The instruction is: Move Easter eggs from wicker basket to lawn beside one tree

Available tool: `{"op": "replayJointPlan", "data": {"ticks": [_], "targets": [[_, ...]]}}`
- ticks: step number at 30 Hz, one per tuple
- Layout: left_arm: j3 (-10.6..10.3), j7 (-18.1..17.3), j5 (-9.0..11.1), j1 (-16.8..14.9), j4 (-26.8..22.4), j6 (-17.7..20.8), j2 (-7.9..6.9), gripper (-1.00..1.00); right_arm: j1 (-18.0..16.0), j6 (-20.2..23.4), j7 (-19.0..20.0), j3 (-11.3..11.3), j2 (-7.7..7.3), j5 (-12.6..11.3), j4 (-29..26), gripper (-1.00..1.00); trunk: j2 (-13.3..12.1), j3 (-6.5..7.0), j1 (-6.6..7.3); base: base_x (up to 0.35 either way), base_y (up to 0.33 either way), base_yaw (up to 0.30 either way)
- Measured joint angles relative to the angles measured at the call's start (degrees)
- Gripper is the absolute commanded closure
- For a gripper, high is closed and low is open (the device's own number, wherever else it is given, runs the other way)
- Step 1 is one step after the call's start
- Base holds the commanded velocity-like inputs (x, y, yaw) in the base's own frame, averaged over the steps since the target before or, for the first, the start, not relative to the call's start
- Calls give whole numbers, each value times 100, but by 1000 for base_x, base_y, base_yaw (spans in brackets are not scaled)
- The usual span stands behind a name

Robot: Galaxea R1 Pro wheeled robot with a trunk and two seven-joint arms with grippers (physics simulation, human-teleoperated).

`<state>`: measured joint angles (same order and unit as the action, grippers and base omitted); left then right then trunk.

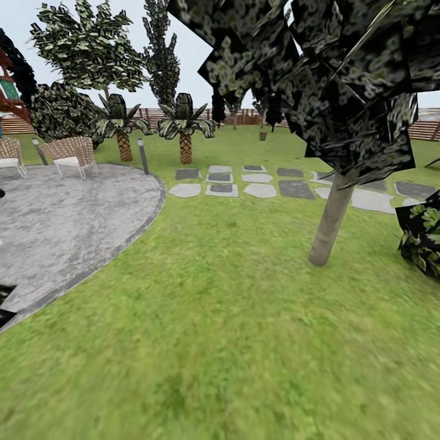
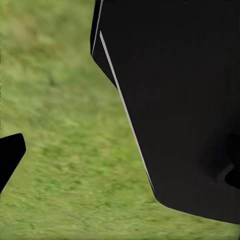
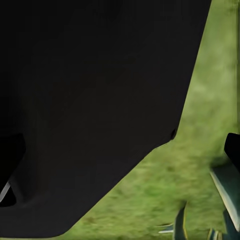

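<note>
Rolling across the garden, basket and eggs out of my frames

Looking out from the head camera, I see the lawn (image 1: 232, 342) spread wide in front of me, short green grass running up to a curved grey paved patio (image 1: 67, 220) on my left. Two wicker chairs (image 1: 72, 154) stand at the patio's far edge. Flat stepping stones (image 1: 256, 183) cross the grass ahead, with two squat palms (image 1: 185, 131) just behind them and a brown slatted fence (image 1: 428, 129) along the back. To my right a grey-brown tree trunk (image 1: 330, 223) rises, tilted, from the grass under a dark blocky canopy (image 1: 318, 73); a broad-leaved plant (image 1: 425, 235) sits at the right edge.

I can read no writing or labels anywhere.

Both wrist cameras show grass beside a large black body part (image 2: 180, 105). The left one catches a dark finger tip (image 2: 9, 157), but for either gripper I cannot tell how the jaws stand.
</note>
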<state>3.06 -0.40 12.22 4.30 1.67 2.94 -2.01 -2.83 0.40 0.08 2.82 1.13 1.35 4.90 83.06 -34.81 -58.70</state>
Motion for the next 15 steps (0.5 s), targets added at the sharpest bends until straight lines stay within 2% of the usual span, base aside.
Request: {"op": "replayJointPlan", "data": {"ticks": [15], "targets": [[0, 0, 0, 0, -3, 0, 0, -100, 0, 0, 8, -1, 0, -2, 0, -100, 0, 0, 1, 328, 0, 0]]}}
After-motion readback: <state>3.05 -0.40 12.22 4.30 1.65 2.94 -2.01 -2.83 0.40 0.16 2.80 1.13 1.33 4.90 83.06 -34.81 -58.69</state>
